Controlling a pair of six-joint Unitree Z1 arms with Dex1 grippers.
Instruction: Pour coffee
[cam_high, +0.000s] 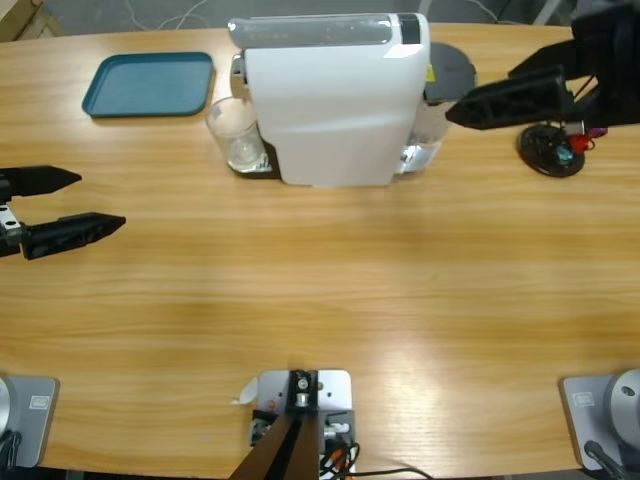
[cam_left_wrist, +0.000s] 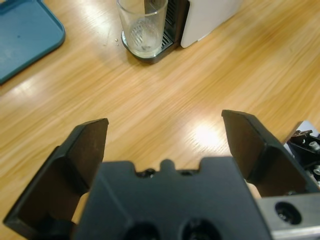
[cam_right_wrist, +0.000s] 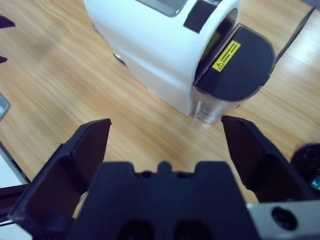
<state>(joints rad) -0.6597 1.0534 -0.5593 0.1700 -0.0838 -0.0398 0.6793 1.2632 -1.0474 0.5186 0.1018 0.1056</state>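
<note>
The small clear glass tumbler (cam_left_wrist: 143, 27) stands straight ahead of the left gripper (cam_left_wrist: 165, 145) and well beyond its spread, empty jaws, on the dark drip tray against the glossy white plastic coffee machine (cam_high: 335, 100); there is no coffee in it. To take it well, I judge the left jaws should close squarely around the smooth, slippery wall at mid-height, keeping it upright. The right gripper (cam_right_wrist: 165, 145), jaws also released and empty, faces the machine's round dark-lidded tank over the varnished wooden desk (cam_high: 330, 290).

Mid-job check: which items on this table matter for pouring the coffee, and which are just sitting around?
For the job:
- glass tumbler on the drip tray
- white coffee machine
- left pincer, open
- right pincer, open

Lying about:
- teal tray
- black capsule holder
</note>
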